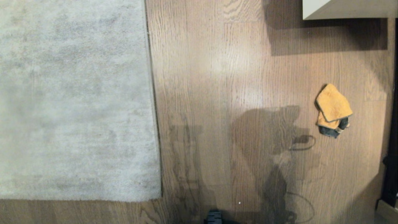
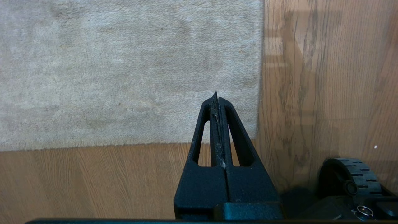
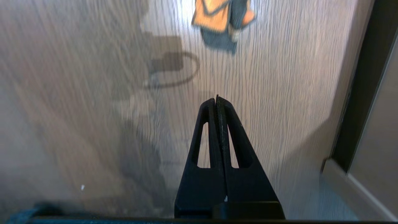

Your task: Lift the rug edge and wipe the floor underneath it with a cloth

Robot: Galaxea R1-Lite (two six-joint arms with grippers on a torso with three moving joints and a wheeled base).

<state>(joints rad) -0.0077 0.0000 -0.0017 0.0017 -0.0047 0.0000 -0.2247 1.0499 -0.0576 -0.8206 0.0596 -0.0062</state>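
The pale grey rug lies flat at the left, its straight rug edge running front to back along the brown plank floor. The mustard cloth with a dark grey patch lies crumpled on the floor at the right. My left gripper is shut and empty above the rug's near corner. My right gripper is shut and empty over bare floor, and the cloth lies well ahead of its tips. Neither gripper shows in the head view.
A pale cabinet corner juts in at the far right. A dark upright post and a baseboard border the right side. My base wheel sits near the rug corner. Arm and cable shadows fall on the floor.
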